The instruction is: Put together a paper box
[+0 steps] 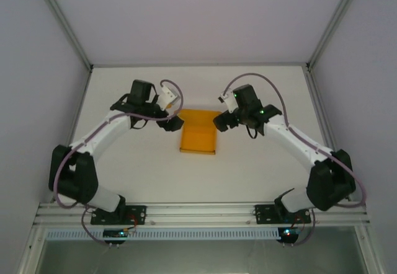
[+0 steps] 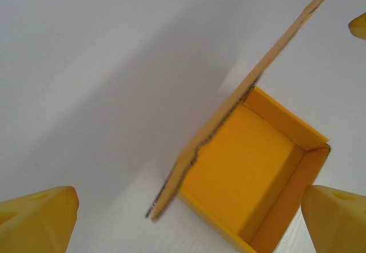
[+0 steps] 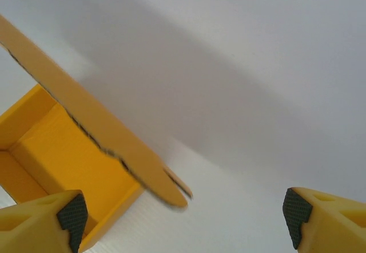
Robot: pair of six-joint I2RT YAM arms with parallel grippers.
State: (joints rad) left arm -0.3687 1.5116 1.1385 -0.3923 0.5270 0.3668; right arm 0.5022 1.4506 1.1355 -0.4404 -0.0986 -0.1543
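The paper box (image 1: 198,139) is orange-yellow card and sits in the middle of the white table, between the two arms. It is an open tray (image 2: 240,173) with its lid flap (image 2: 229,115) standing up on one side. My left gripper (image 1: 175,124) is at the box's far left corner. Its yellow fingers (image 2: 40,218) are spread wide, and the tray lies below the gap (image 2: 189,198) untouched. My right gripper (image 1: 221,123) is at the far right corner, open (image 3: 183,207) over bare table. The tray (image 3: 57,155) and flap (image 3: 91,121) lie to its left.
The white table (image 1: 260,162) is enclosed by pale walls with metal frame posts (image 1: 62,23). An aluminium rail (image 1: 198,213) at the near edge carries both arm bases. Bare table surrounds the box on its near side and behind it.
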